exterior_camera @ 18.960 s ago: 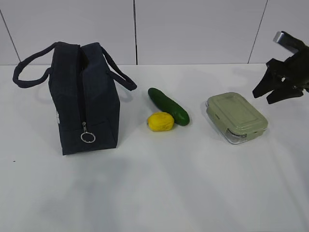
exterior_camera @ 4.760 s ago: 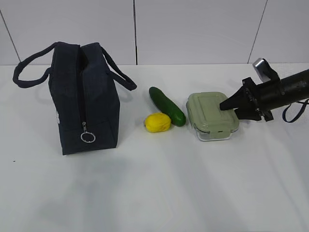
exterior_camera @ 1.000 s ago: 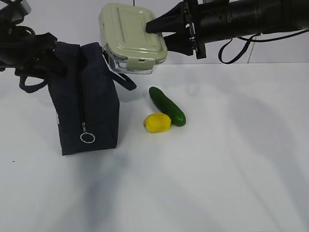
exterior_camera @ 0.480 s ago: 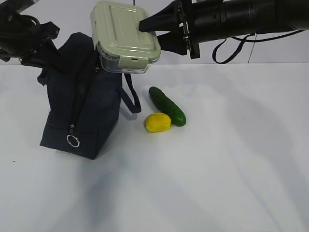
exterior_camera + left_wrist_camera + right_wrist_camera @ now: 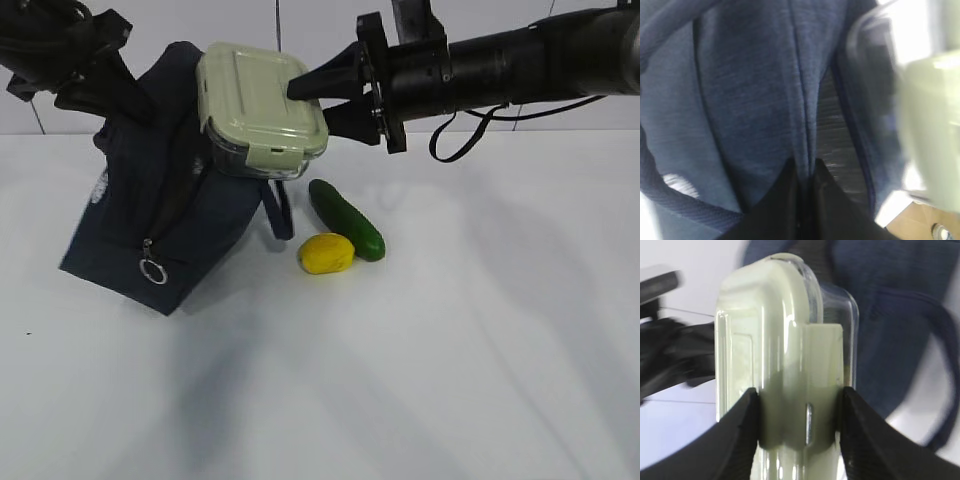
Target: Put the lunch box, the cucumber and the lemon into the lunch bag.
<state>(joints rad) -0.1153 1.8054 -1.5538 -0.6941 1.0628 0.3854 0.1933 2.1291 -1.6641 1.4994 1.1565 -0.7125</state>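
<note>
The navy lunch bag (image 5: 150,220) leans over to the right, its top edge pinched and pulled up by my left gripper (image 5: 128,98). In the left wrist view that gripper (image 5: 806,170) is shut on a fold of the bag's fabric (image 5: 750,90) beside the open zipper slit. My right gripper (image 5: 316,100) is shut on the lunch box (image 5: 260,108), holding it in the air right at the bag's top. Its fingers clamp the box's end (image 5: 785,340) in the right wrist view, gripper (image 5: 799,412). The cucumber (image 5: 346,220) and the lemon (image 5: 326,253) lie on the table, touching.
The bag's silver ring pull (image 5: 152,270) hangs on its near end. One loop handle (image 5: 281,208) droops beside the cucumber. The white table (image 5: 450,360) stretches to the front and right. A tiled wall (image 5: 300,20) stands behind.
My left gripper has shut on the bag's top edge and pulled it up and right, tipping the bag. The lunch box has moved left and up, against the bag's top.
</note>
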